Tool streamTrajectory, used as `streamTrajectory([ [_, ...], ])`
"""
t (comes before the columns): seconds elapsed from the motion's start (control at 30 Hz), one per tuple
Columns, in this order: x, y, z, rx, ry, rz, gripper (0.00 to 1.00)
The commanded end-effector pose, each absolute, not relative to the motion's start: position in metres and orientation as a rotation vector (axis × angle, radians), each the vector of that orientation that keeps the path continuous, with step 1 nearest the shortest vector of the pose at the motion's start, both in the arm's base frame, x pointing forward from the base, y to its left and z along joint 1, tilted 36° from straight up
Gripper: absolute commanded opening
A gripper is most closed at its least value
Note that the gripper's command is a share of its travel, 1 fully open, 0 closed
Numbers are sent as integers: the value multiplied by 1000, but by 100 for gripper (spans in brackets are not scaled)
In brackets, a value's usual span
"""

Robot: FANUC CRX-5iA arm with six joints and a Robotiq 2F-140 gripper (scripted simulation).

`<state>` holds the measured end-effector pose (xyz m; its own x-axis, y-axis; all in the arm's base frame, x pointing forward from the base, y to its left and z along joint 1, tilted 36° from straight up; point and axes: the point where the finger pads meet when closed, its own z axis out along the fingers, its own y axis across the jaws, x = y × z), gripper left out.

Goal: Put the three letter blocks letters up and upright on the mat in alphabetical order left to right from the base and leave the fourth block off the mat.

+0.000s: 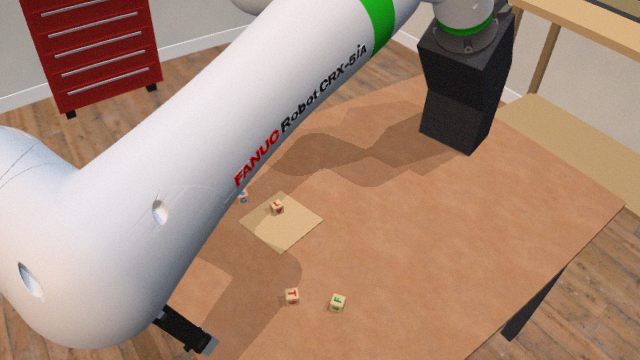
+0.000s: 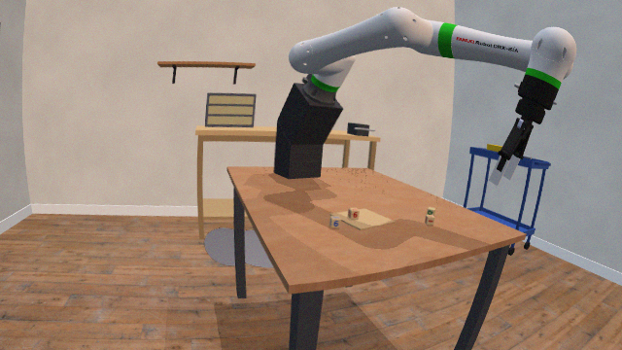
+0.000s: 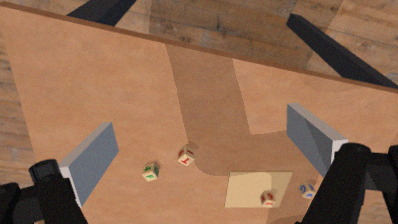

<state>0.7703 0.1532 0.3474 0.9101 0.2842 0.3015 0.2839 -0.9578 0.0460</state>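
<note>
1. Your claw [image 1: 210, 345] [image 2: 502, 174] [image 3: 200, 128] is wide apart, nothing between the fingers. It hangs high, well apart from all four blocks, tips angled down.
2. Mat [image 1: 290, 230] [image 2: 371, 219] [image 3: 245, 187] lies flat on the bench [image 1: 425, 240] [image 2: 301, 233] [image 3: 100, 85].
3. You have one block on the mat: the L block [image 1: 277, 207] [image 2: 354, 214] [image 3: 268, 199], red L on top, near one corner. Red 6 on a side in the exterior view.
4. Blue-marked block [image 1: 243, 196] [image 2: 335, 222] [image 3: 307, 190] sits on the bench just beside the mat, off it. Blue 6 on a side; you can't read its top reliably.
5. T block [image 1: 292, 296] [image 2: 430, 221] [image 3: 186, 155], red T up, is on the bench, off the mat.
6. F block [image 1: 337, 302] [image 2: 431, 212] [image 3: 151, 172], green F up, is near the T block, not touching, also off the mat.
7. So your row isn't made: F and T both need placing.
8. The arm [image 1: 165, 125] [image 2: 486, 46] blocks much of your top view.
</note>
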Motion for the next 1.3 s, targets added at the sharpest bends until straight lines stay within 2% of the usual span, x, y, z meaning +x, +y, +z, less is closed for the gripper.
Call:
streamTrajectory([
  [0.0,787,168,347,3057,498,512,100],
  [0.27,805,189,343,3034,556,580,100],
  [1.27,817,209,335,3009,612,647,100],
])
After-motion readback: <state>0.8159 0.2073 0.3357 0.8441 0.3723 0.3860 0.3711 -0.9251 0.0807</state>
